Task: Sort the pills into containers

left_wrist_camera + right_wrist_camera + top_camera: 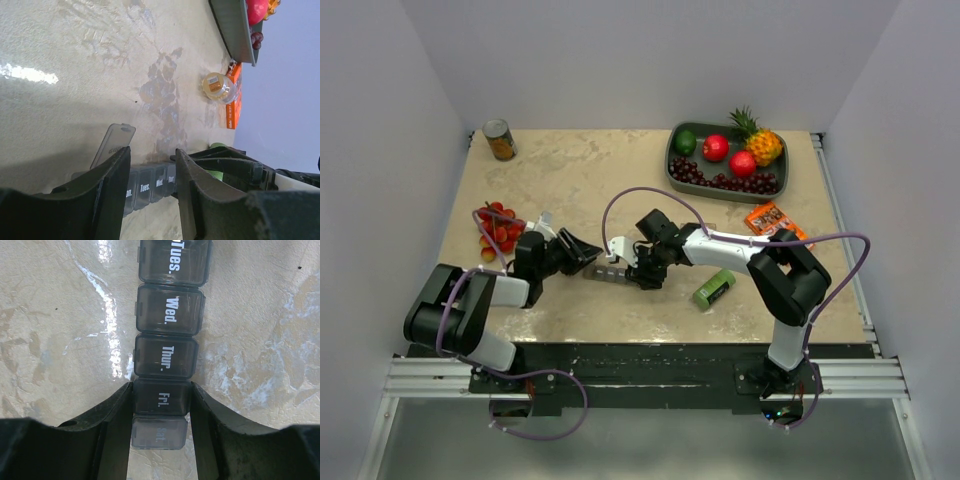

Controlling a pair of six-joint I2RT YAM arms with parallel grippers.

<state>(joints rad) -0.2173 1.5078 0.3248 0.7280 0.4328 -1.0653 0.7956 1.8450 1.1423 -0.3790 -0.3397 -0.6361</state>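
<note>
— Progress so far?
— Little: strip [610, 270] lies mid-frame on the worktop [620, 180]; right hand [161, 390] clamps it at "Fri.", left hand [152, 151] gapes at the other end, beside one raised lid [112, 145].
— And pills?
— None in any cell I can see (most lids are down). Bottle [218, 86], upper right of the left wrist view, probably holds them; all sorting remains.
</note>
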